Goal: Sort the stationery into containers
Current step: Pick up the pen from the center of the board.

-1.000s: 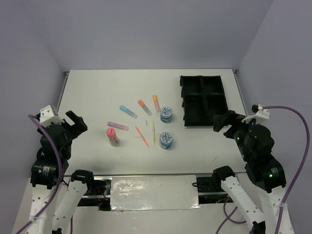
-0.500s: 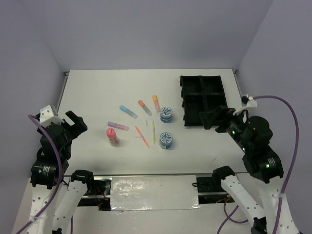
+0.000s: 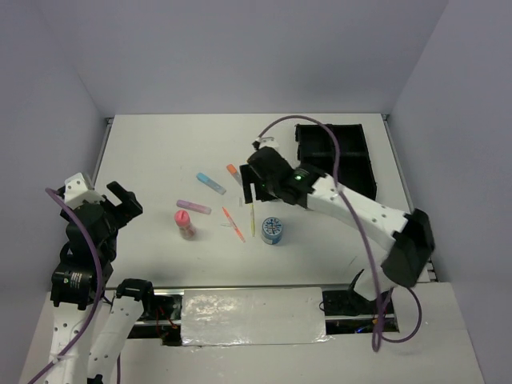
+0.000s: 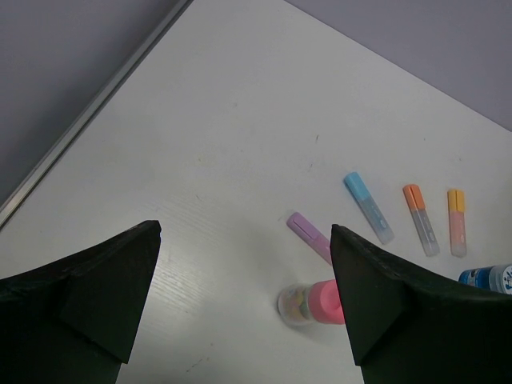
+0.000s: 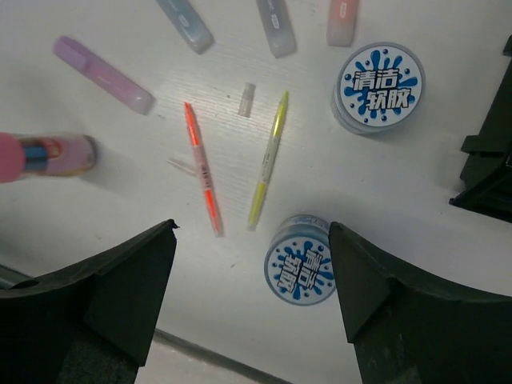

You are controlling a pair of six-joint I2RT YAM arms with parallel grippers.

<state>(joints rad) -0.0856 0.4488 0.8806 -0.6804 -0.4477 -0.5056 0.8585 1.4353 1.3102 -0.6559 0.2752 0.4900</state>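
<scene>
The right claw (image 5: 252, 232) hovered spread above a thin yellow plastic pen (image 5: 268, 160); the left claw (image 4: 244, 232) gaped empty, well to its left.

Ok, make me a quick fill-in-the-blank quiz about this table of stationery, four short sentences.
1. The arm stretched far across the table is the ___ one.
2. The thin pen beside the orange pen is ___.
3. The highlighter nearest the pink bottle is ___.
4. The left tool holds ___.
Missing words: right; yellow; purple; nothing.
</scene>
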